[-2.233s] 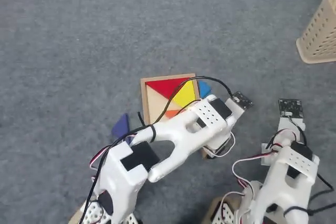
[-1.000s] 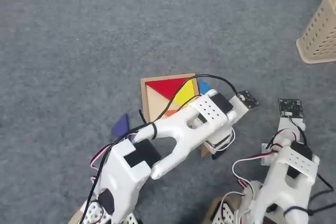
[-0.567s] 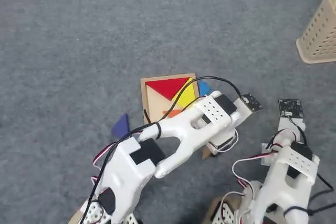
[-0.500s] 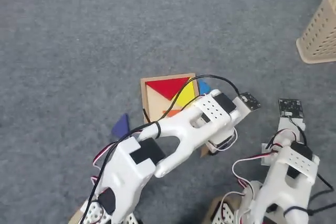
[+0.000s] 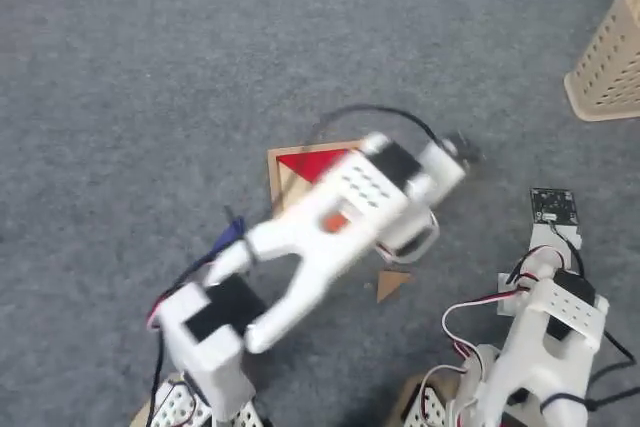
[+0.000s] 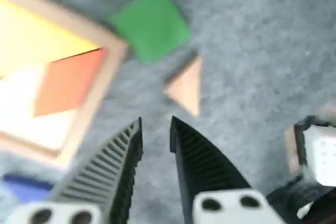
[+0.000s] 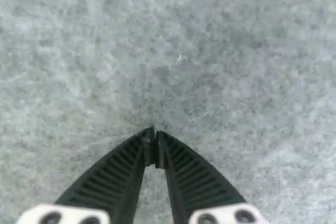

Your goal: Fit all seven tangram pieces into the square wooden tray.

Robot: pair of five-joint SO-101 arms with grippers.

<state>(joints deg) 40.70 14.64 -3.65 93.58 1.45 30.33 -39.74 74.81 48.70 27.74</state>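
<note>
The main risk lies with the tan triangle [image 6: 186, 85]. It lies flat on the grey, felt-like tabletop [image 5: 150, 97], and the left hand [image 6: 156, 124] hangs near it with only a narrow gap between its fingers and nothing in them. At that opening I judge the fingertips more likely to land on top of the piece, or shove it across the fabric, than to straddle it. A thin, flat piece on a soft surface also gives little edge to pinch.

A second hazard is the tray [image 6: 89, 111]. The hand is close to its rim, and a sideways knock could jolt the yellow piece [image 6: 37, 35] and the orange piece [image 6: 68, 80] out of their seats. The green square [image 6: 151, 22], just beside the tray's corner, could be bumped away too. The left arm's black cable [image 5: 365, 109] loops above the tray and might catch. The right arm [image 5: 545, 332] is near enough to get in the way of a wide swing.

In the high view the left arm [image 5: 340, 217] runs from its base at 7 o'clock of the tray [image 5: 273, 175] diagonally across it, covering most of the tray but leaving the red triangle [image 5: 310, 162] showing. The hand points down at the fabric. The tan triangle [image 5: 392, 283] sits at 5 o'clock of the tray, and a blue piece [image 5: 228, 237] at 8 o'clock. So several pieces are not yet in the tray.

The right arm is folded at 4 o'clock of the tray. The right hand [image 7: 150, 136] aims down at bare fabric, its fingers pressed together and empty.
</note>
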